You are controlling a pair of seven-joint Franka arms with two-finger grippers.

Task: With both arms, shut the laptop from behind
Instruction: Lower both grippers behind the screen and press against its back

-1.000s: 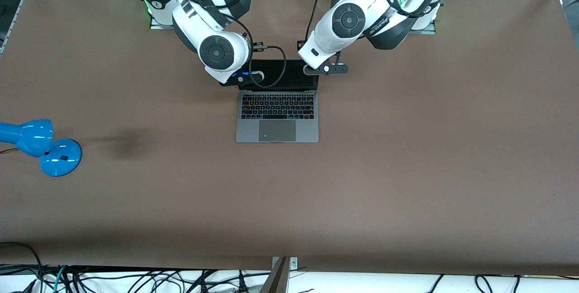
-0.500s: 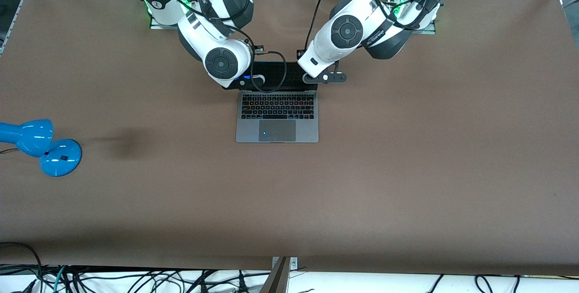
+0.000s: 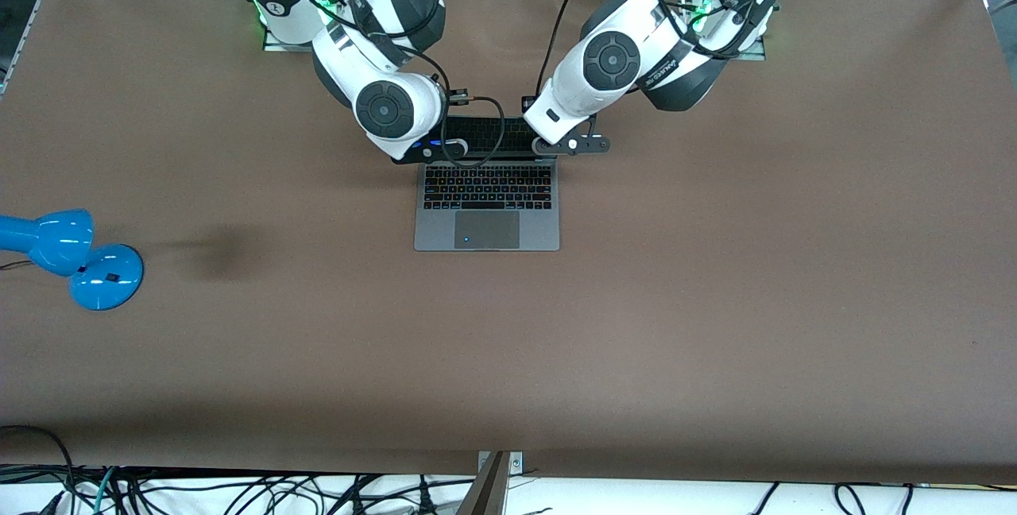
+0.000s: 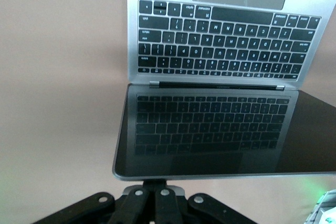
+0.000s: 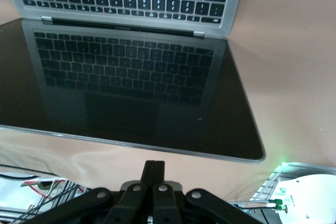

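Grey laptop (image 3: 486, 209) open, black screen tilted

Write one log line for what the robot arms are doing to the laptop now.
slim grey metal laptop: open, lid tilted toward keyboard | left gripper: shut, at lid's top edge | right gripper: shut, at lid's top edge

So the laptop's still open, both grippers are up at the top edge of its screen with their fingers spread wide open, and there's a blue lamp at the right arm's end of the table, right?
Not quite: the fingers are shut, not spread. The left wrist view shows the left gripper closed at the laptop screen's top edge, and the right wrist view shows the right gripper the same. The laptop is open, and the blue lamp stands at the right arm's end.
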